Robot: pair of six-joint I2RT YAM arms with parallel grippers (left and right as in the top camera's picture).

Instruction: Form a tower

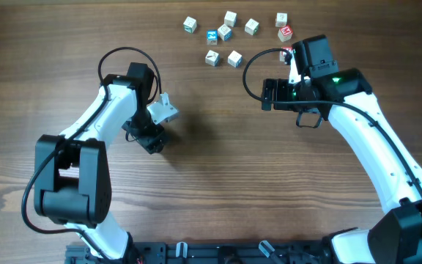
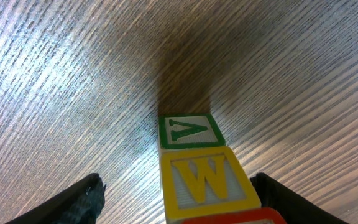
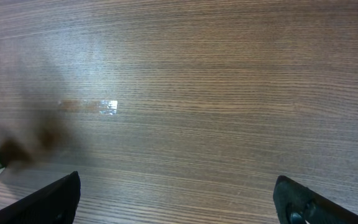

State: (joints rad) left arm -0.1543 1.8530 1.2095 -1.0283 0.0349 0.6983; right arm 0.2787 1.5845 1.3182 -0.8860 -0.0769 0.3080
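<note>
Tower [image 2: 197, 177] sits on the table [image 1: 218, 183] at roughly 9 o'clock of table centre, under the left gripper [image 2: 178, 186]. The arm hides it overhead, so the left wrist view is the best we have. Three levels show there: green-framed cube [image 2: 190, 132] on the wood, yellow W cube [image 2: 207, 179] on that, red-edged cube [image 2: 229, 218] on top with only its rim in frame. Left gripper straddles the stack, jaws parted, gripping nothing I can see. The finger at 9 o'clock [image 2: 79, 202] is clear of the cubes; the finger at 3 o'clock [image 2: 284, 199] is just beside the W cube's edge, and I can't tell if it touches. Reads to me as release-and-clear on the top cube. To do it well: spread the jaws evenly first so the 3 o'clock finger gets daylight, then go straight up, with zero lateral or wrist roll until the tips clear the red rim. Any drag on that side likely shears the top two off the base. Stack looks roughly square, but the perspective is steep, so don't trust it. Right gripper [image 3: 179, 202] is fully open, empty, over bare wood near the loose cubes [image 1: 226, 33] at 12 o'clock. Next pick should come from there.
</note>
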